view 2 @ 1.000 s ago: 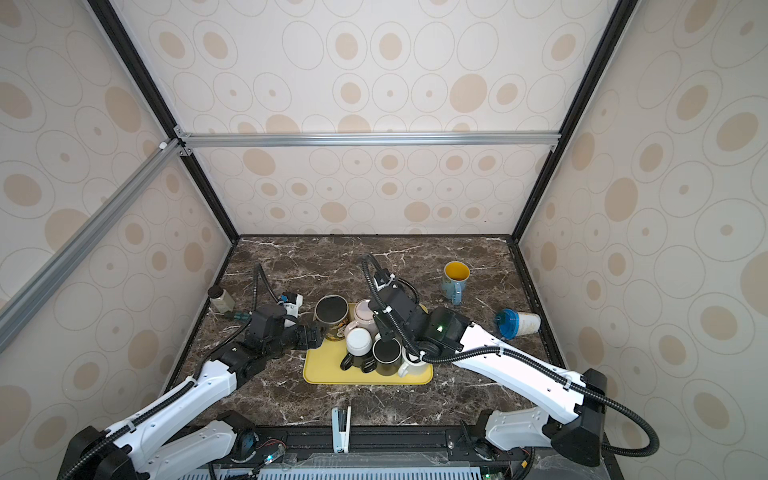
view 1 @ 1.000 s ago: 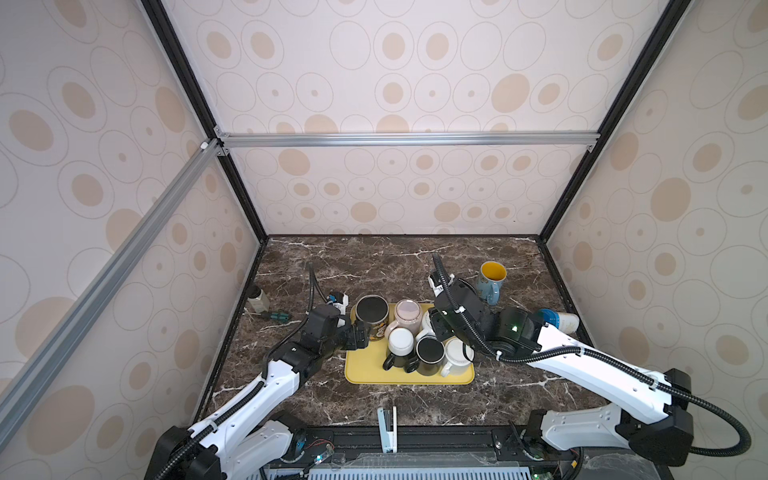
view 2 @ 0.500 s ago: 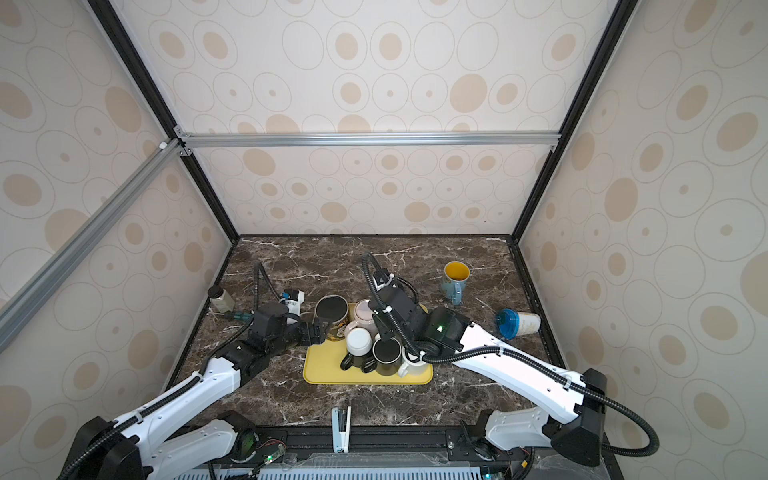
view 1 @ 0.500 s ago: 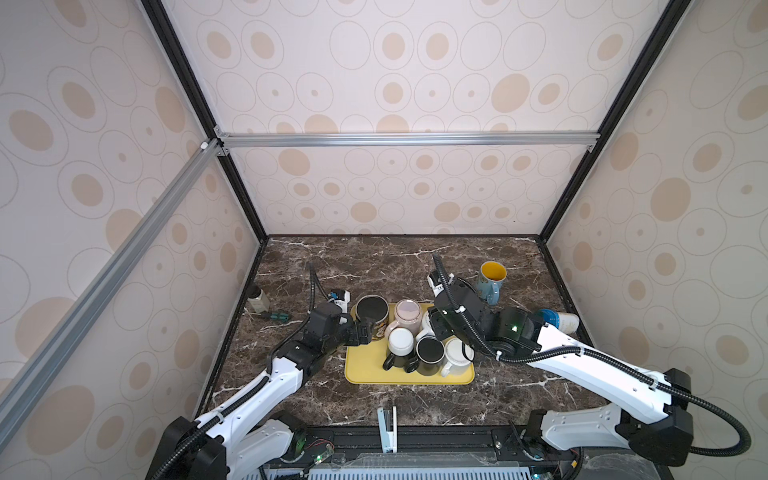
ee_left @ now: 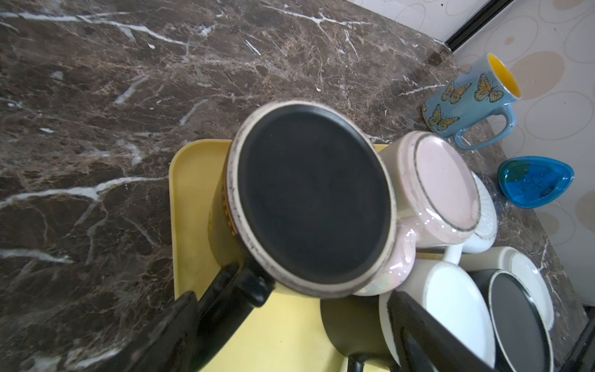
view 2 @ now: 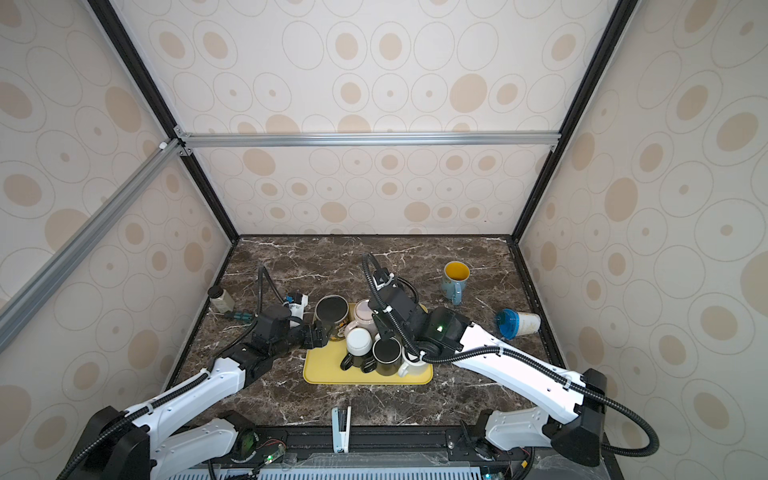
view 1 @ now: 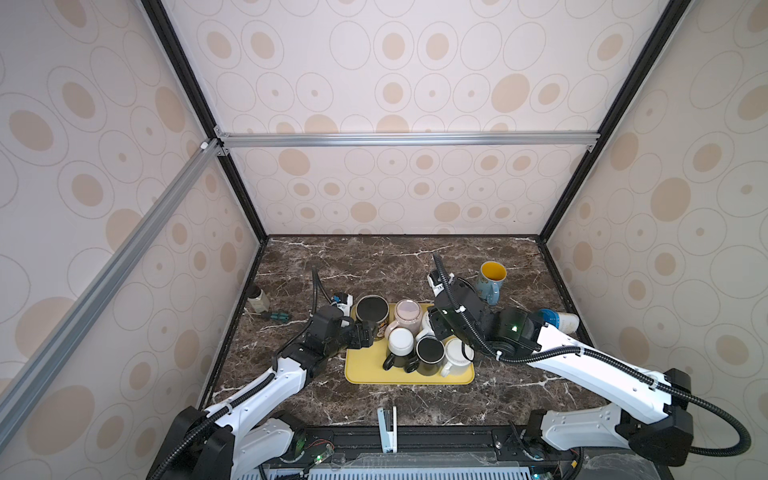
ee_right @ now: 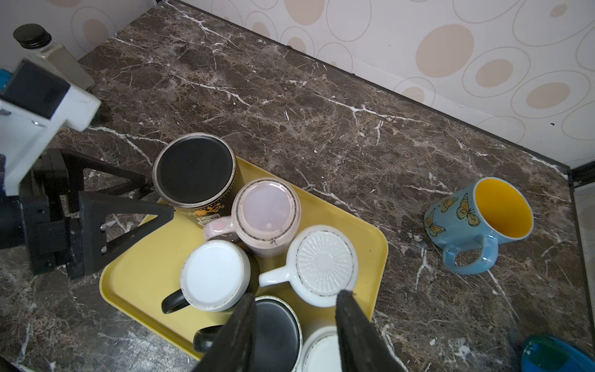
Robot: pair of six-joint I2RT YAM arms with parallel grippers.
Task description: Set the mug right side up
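A large mug (view 1: 371, 309) with a black base and yellow patterned wall stands upside down at the far left corner of the yellow tray (view 1: 365, 370). In the left wrist view this mug (ee_left: 309, 193) fills the middle, and its black handle (ee_left: 238, 283) lies just inside one finger. My left gripper (ee_left: 289, 296) is open wide at the mug's near side, also seen in both top views (view 1: 365, 334) (view 2: 320, 334). My right gripper (ee_right: 296, 296) hovers open above the other mugs, holding nothing. The right wrist view shows the same mug (ee_right: 194, 172).
Several more upside-down mugs crowd the tray: pink (ee_right: 265, 212), white-based black (ee_right: 214, 273), ribbed white (ee_right: 325, 264), black (ee_right: 277, 328). A blue butterfly mug (view 1: 491, 280) stands upright at back right. A blue-lidded cup (view 1: 559, 320) lies at right. A bottle (view 1: 257, 297) and screwdriver (view 1: 276, 316) sit left.
My left gripper has edged a little to the right, closer to the large mug, with its jaws still wide. The right arm has stayed where it was.
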